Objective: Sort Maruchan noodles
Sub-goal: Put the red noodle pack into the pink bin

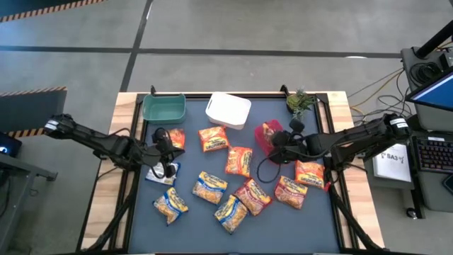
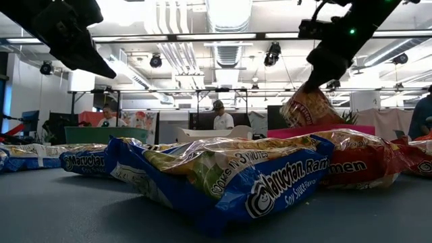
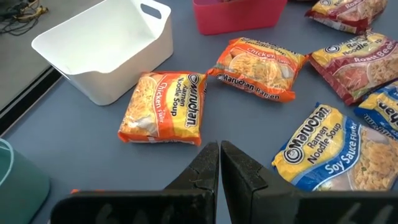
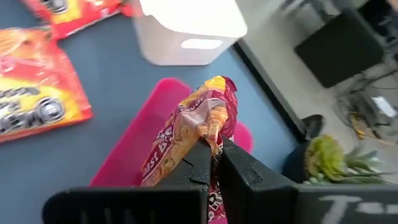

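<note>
Right gripper point(image 4: 214, 163): clamped on one edge of a red packet point(image 4: 193, 134), which hung from the fingers above the red bin point(image 4: 134, 155) (roast beef flavour, going by the part of the label that showed).
Red bin: by the far edge of the mat point(image 1: 279, 227), toward its right corner, just right of the white bin point(image 1: 228, 110); a small plant point(image 1: 302, 103) stood at that corner.
Step in hand: dropping a red packet into the bin of the same colour, as I judged it; the packet was over the bin but not yet let go.
Next move, right: it called for opening the fingers so the packet fell inside the rim, then lifting clear toward another red packet near the mat's right edge.
Left gripper point(image 3: 219, 163): closed on nothing, hovering over the mat's left part near the green bin point(image 1: 163, 108).
Nearest to it: an orange chicken packet point(image 3: 164, 107) lying partly under it beside the green bin, a second one point(image 3: 258, 68) just past it, and a blue soy sauce packet point(image 3: 326, 146) close by.
Next move, left: it would have to open before coming down on any packet.
Rest of the noodles: about ten packets lay spread over the middle and near part of the mat, some overlapping (so most of the sorting remained).
</note>
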`<state>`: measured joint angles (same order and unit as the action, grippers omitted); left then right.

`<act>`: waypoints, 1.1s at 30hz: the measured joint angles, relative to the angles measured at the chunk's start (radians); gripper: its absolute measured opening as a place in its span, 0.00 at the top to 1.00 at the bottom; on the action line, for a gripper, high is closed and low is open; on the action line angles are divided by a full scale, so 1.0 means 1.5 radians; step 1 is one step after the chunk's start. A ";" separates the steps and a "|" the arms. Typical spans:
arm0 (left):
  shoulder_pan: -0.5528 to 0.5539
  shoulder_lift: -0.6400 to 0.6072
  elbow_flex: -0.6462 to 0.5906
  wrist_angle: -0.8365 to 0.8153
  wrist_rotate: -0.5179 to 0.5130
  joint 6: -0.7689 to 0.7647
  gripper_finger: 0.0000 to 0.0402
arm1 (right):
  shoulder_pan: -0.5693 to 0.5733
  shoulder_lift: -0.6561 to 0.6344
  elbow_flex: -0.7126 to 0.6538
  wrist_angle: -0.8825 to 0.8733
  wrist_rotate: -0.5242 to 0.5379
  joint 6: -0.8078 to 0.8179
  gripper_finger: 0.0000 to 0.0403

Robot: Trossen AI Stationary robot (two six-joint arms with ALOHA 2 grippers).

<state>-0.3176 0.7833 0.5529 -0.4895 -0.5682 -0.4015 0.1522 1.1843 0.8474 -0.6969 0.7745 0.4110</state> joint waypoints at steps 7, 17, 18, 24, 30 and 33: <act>0.000 0.009 0.000 0.002 0.000 0.000 1.00 | 0.005 0.007 -0.001 0.000 -0.016 0.047 0.97; 0.000 0.012 0.000 0.002 0.000 0.003 1.00 | 0.006 0.011 -0.001 -0.001 -0.015 0.103 0.80; 0.000 0.012 0.000 0.002 0.000 0.003 1.00 | 0.006 0.011 -0.001 -0.003 -0.015 0.115 0.78; 0.000 0.012 0.000 0.003 0.000 0.003 1.00 | 0.004 0.011 -0.001 -0.003 -0.050 0.151 0.69; 0.000 0.013 0.000 0.015 0.000 0.006 1.00 | 0.004 0.011 -0.001 0.000 -0.116 0.163 0.73; 0.000 0.015 0.000 0.029 0.001 0.016 1.00 | 0.004 0.011 -0.001 0.000 -0.115 0.161 0.81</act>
<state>-0.3173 0.8052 0.5529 -0.4453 -0.5665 -0.3775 0.1589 1.2007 0.8463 -0.6968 0.6014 0.6520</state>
